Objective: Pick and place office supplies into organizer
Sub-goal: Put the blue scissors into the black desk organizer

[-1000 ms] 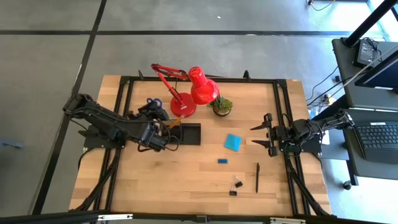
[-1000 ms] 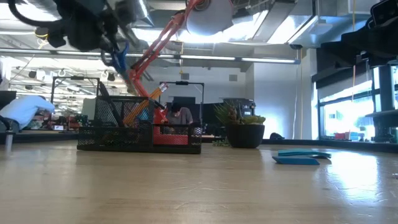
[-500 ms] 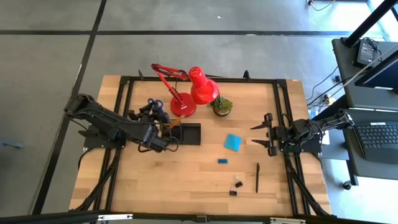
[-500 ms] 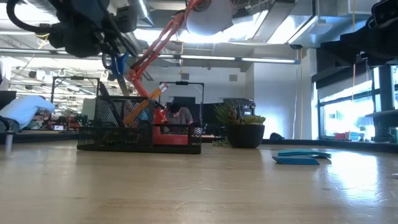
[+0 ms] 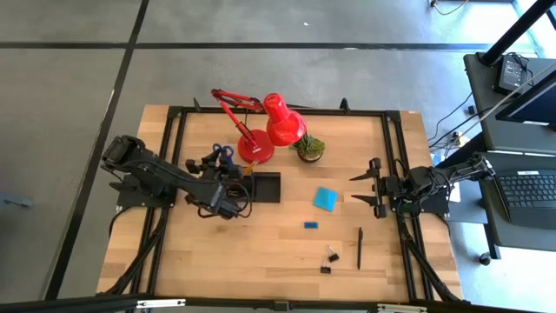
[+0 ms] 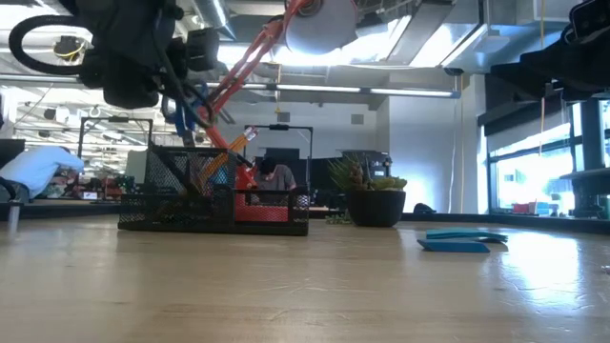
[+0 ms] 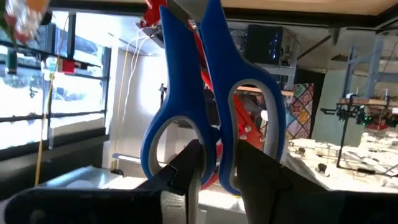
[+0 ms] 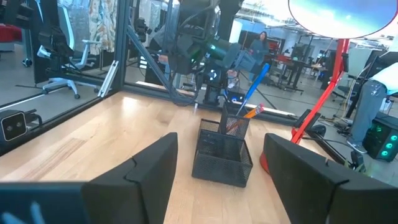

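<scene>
Jaws of the left gripper [image 7: 214, 168] pinch one pair of blue-handled scissors [image 7: 214, 99], holding it over the tall slots at the left end of the black organizer [image 5: 259, 186], where an orange pencil [image 8: 249, 113] stands. Jaws of the right gripper [image 5: 358, 189] are spread, waiting at the right of the bench [image 5: 261, 252]. Loose on it lie one blue note pad [image 5: 326, 198], one blue eraser [image 5: 311, 225], one black pen [image 5: 360, 248] and two binder clips [image 5: 330, 259].

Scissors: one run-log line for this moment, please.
left end effector: shut on scissors | above organizer | right end effector: open, waiting
</scene>
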Robot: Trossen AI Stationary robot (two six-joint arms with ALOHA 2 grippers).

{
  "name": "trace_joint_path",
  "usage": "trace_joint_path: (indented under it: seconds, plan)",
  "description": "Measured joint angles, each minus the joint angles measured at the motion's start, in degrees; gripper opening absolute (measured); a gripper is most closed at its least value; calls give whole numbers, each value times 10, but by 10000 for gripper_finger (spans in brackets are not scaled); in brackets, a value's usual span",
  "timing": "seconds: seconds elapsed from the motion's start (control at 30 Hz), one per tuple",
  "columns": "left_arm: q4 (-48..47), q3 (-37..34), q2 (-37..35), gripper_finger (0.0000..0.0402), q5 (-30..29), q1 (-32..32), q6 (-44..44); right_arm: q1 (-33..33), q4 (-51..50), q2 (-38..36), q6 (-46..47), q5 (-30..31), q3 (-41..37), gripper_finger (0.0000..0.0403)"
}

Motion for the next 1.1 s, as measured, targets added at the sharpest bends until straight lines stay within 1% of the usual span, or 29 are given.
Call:
trace_joint_path:
  seconds: [0.3,0.67,1.1]
  plan:
    - [0,0,6,85,-4,-11,4,0,0,0,1,0,0,242]
    - [9,0,6,112,-4,-16,-12,0,0,0,1,0,0,242]
    - [7,0,4,114,-5,-16,-49,0,0,0,2,0,0,242]
